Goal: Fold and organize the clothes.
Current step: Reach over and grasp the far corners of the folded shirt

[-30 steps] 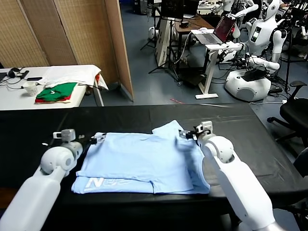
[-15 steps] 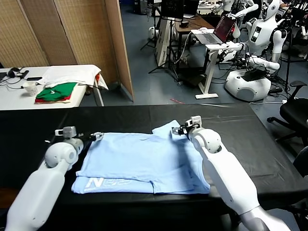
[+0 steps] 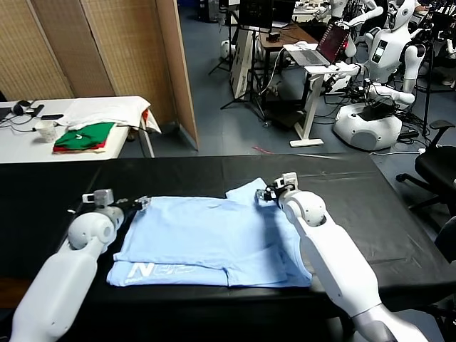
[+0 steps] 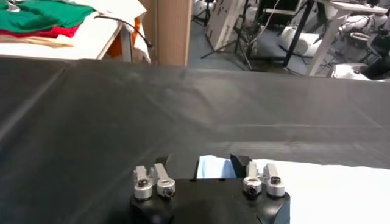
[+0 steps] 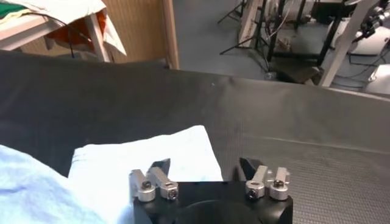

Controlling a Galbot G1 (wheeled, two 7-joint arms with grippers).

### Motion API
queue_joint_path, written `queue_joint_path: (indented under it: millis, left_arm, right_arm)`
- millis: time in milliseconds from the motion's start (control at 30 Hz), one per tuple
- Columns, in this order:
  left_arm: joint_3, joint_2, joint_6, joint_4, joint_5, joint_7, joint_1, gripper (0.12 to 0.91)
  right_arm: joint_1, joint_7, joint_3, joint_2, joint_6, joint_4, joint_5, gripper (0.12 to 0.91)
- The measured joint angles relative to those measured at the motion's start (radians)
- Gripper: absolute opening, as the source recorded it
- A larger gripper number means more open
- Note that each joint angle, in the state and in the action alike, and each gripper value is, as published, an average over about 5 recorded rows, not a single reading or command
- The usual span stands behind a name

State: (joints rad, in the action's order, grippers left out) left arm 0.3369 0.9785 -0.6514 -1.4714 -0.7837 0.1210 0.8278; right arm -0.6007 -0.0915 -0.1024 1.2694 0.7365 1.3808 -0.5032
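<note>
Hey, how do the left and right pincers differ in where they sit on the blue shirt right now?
The left pincer is at the shirt's far left corner; the right pincer is at the sleeve on its far right. Only a small tip of cloth shows between the left pincer's fingers, while a broader piece lies between the right's. Both are low at the shirt's far edge, fingers apart around cloth.

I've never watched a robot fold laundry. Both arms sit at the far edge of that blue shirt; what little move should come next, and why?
Probably finish pinching. The left pincer is at the far left corner of the T-shirt, the right pincer at the far sleeve. Both straddle cloth lying flat on the black table, so each likely needs a firm hold before lifting that edge.
</note>
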Motion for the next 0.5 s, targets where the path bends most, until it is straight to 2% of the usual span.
queue_joint_path:
  millis: [67, 167, 300, 500]
  left_arm:
    - [-0.001, -0.002, -0.001, -0.004, 0.002, -0.006, 0.004, 0.336]
    - [-0.004, -0.004, -0.002, -0.014, 0.004, -0.014, 0.011, 0.235]
    - [-0.007, -0.006, -0.004, -0.027, 0.004, -0.016, 0.013, 0.183]
    - [-0.007, -0.022, -0.001, -0.058, 0.0, -0.015, 0.022, 0.146]
  right_arm:
    - [-0.003, 0.0, -0.003, 0.0, 0.0, 0.003, 0.0, 0.166]
    - [-0.008, 0.002, -0.008, -0.002, 0.0, 0.009, 0.0, 0.14]
    - [-0.018, 0.003, -0.018, -0.004, -0.008, 0.021, 0.001, 0.141]
    - [-0.044, 0.016, -0.042, -0.016, -0.109, 0.067, 0.002, 0.141]
